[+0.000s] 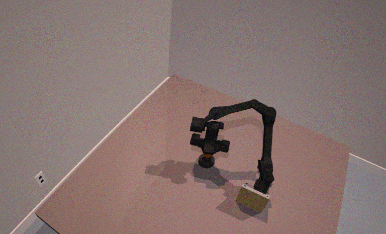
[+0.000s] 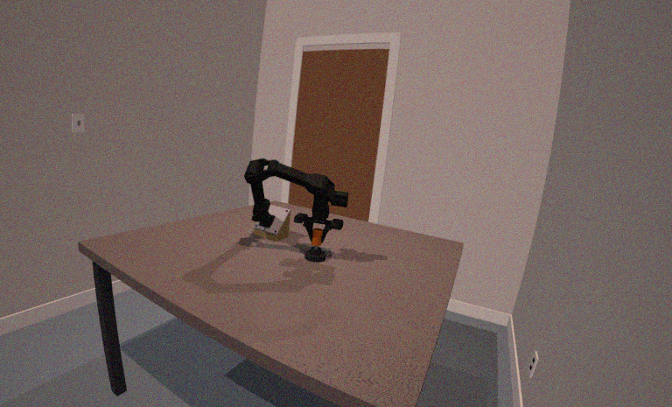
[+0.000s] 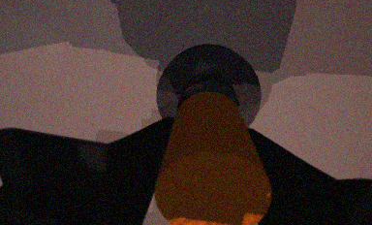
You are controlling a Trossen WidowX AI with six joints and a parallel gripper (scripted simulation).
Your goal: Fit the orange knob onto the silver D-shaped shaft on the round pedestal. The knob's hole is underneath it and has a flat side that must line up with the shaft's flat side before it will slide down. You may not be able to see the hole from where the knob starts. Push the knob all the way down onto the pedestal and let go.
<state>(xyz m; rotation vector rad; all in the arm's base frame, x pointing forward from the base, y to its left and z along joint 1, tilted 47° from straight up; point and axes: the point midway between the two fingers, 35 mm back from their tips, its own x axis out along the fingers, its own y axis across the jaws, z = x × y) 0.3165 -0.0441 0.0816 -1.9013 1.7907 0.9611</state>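
Observation:
The orange knob (image 1: 208, 155) (image 2: 317, 236) (image 3: 210, 152) is upright between the fingers of my gripper (image 2: 316, 237) (image 3: 208, 130), which is shut on it. The dark round pedestal (image 1: 206, 161) (image 2: 315, 256) (image 3: 247, 99) stands on the table directly under the knob. The knob's lower end is at the pedestal's raised centre. I cannot tell whether any gap is left there. The silver shaft does not show in any view, and the knob's hole and flat side are hidden underneath it.
A wedge-shaped block with a white top and olive sides (image 1: 252, 200) (image 2: 282, 232) stands on the table (image 1: 127, 174) (image 2: 376, 293) by the arm's base. Shadows of the arm fall around the pedestal. Walls rise behind the table.

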